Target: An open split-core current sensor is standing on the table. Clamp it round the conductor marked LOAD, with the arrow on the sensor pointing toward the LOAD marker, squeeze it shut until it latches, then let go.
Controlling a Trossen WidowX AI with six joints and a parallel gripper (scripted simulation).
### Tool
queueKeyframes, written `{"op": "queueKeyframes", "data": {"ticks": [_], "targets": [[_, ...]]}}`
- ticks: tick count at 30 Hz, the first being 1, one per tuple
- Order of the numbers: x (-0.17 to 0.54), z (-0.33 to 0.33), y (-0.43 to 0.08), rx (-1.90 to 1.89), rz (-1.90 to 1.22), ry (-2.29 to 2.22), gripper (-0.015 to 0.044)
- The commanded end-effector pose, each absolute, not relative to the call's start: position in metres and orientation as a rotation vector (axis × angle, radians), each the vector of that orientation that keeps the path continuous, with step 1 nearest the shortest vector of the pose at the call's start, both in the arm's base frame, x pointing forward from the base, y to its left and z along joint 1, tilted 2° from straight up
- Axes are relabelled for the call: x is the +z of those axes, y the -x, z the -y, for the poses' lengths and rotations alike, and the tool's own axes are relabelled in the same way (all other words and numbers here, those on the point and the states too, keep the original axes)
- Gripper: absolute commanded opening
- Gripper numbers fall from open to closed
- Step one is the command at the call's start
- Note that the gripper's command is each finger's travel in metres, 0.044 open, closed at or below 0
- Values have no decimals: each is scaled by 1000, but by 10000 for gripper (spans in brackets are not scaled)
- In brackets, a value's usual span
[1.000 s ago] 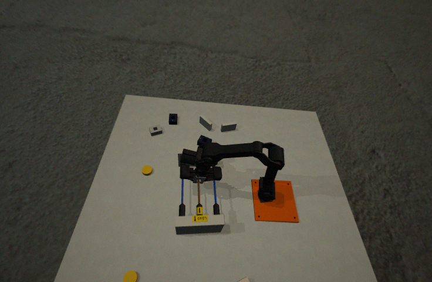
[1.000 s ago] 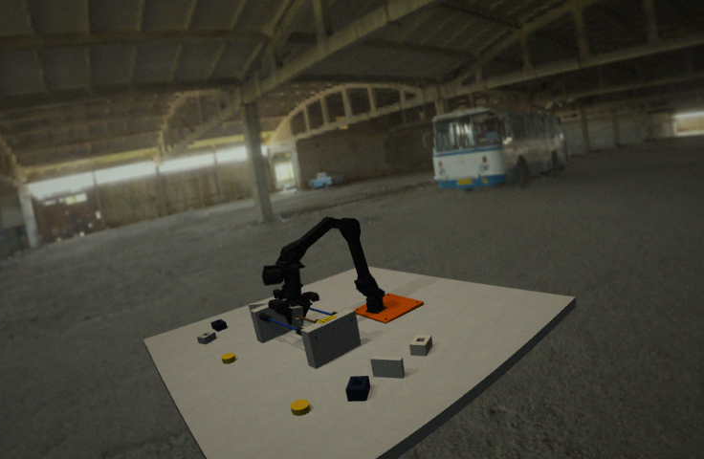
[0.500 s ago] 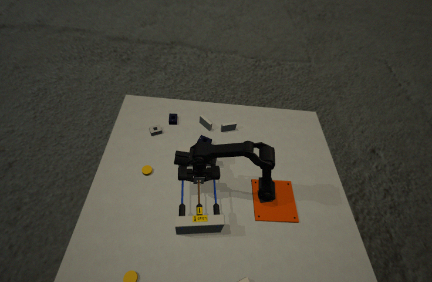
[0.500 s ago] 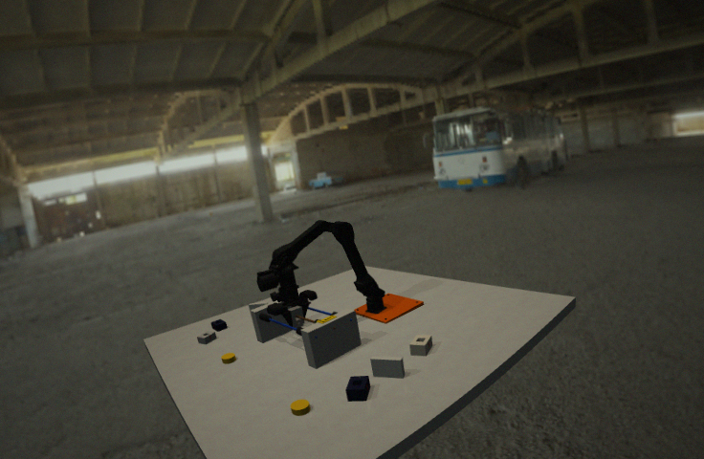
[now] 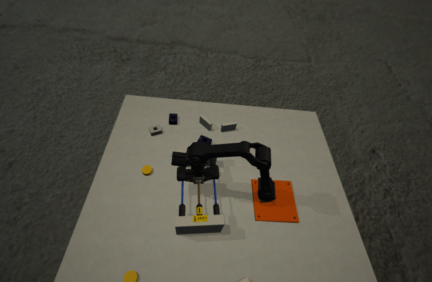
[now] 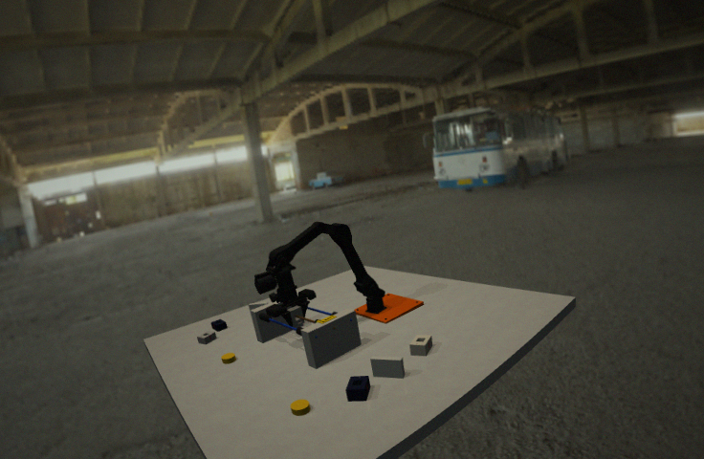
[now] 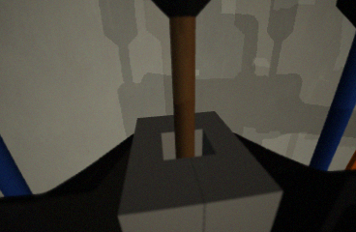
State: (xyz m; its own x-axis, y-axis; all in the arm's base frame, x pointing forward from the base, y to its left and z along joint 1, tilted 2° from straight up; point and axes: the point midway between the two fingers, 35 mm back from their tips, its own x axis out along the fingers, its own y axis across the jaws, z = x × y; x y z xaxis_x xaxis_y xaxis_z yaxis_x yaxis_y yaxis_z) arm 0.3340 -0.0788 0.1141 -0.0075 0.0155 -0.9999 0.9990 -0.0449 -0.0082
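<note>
The grey split-core sensor (image 5: 198,180) (image 7: 159,186) is round the brown conductor (image 5: 199,195) (image 7: 183,63), which passes through its square window. Its halves meet along a thin seam in the wrist view. Whether it is latched cannot be told, and no arrow on it shows. My gripper (image 5: 198,178) (image 7: 179,137) is shut on the sensor, one black finger on each side. The yellow LOAD marker (image 5: 199,218) (image 6: 326,319) is on the near end block, in line with the brown conductor. A yellow sleeve (image 5: 199,210) on that conductor has an arrow pointing to the marker.
Blue conductors (image 5: 182,192) (image 5: 215,192) run on both sides of the gripper. The conductors end at a grey upright block (image 5: 199,228) (image 6: 334,339). The arm stands on an orange plate (image 5: 279,212). Yellow discs (image 5: 147,170) (image 5: 130,276), navy blocks (image 5: 172,118) and grey pieces (image 5: 155,130) stand around.
</note>
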Motion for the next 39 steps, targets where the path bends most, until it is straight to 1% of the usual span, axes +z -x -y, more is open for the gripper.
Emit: {"op": "queueKeyframes", "data": {"ticks": [1, 12, 21, 22, 39], "targets": [[116, 80, -335, -1245, -1195, -1250, 0], [105, 79, -335, -1242, -1201, -1250, 0], [111, 80, -336, -1237, -1197, -1250, 236], [111, 80, -336, -1237, -1197, -1250, 254], [111, 80, -336, -1237, -1197, -1250, 254]]}}
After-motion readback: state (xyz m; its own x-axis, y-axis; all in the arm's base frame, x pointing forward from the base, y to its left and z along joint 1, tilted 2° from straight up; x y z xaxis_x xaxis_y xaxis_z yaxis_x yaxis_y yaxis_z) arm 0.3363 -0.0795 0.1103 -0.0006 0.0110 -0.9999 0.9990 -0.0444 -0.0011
